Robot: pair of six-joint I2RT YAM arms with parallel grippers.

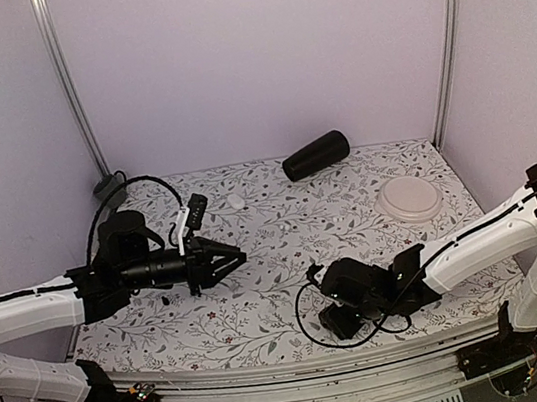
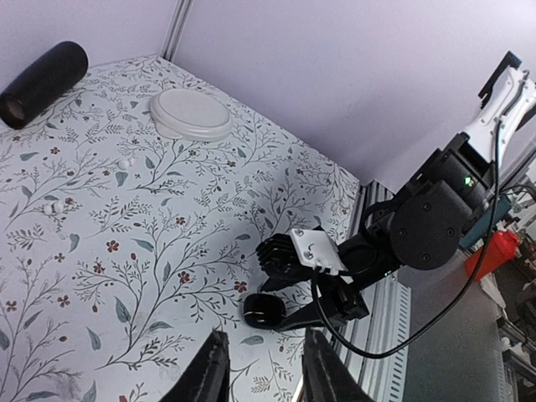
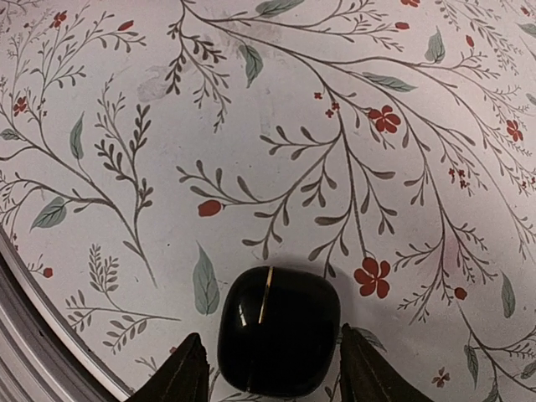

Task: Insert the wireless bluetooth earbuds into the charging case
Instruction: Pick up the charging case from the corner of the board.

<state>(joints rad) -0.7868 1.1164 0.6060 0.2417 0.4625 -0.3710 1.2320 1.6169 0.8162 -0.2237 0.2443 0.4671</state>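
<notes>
The charging case (image 3: 279, 328), black and glossy with its lid down, lies flat on the flowered counter (image 3: 251, 126) close to the near edge, on the right arm's side. The right pincer (image 3: 272, 337) stands half wide astride the case, one finger on either side, with a sliver of counter showing at one side. The left pincer (image 2: 265, 335) hovers over the counter to the left, apart from the case, its fingers narrowly parted with bare counter showing in the gap.

A black cylinder (image 1: 315, 156) lies on its side on floral cloth (image 1: 273, 231), left of a white round lid (image 1: 410, 199).
</notes>
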